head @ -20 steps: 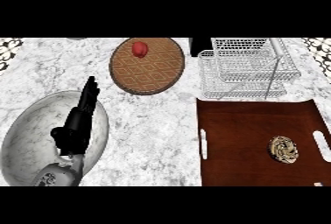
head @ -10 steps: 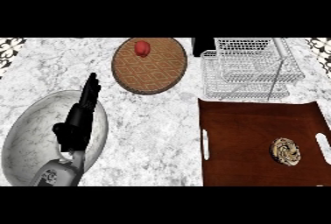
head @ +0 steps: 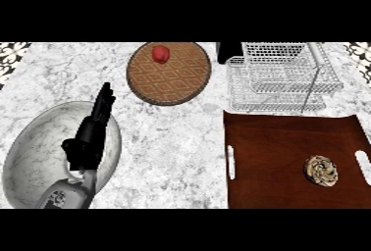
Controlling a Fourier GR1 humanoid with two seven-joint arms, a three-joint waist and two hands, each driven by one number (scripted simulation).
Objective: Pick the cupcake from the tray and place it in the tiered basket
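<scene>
At lower left, the black left hand [head: 91, 139], fingers straight and holding nothing, lies over a grey marbled oval plate [head: 29, 162]. Upper centre, a small red object [head: 160, 53] sits on a round woven brown board [head: 174, 83]. Upper right stands the white wire tiered basket [head: 279, 78]. Below it, the swirled brown cupcake [head: 320, 170] rests on the dark wooden tray [head: 282, 142].

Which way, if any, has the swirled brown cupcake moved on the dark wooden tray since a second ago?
No. The cupcake lies where it did on the tray, just left of its right-hand handle slot.

One each: cupcake [head: 320, 170], tray [head: 275, 147], basket [head: 282, 78], marble plate [head: 36, 152], brown plate [head: 170, 78], red object [head: 160, 53]
</scene>
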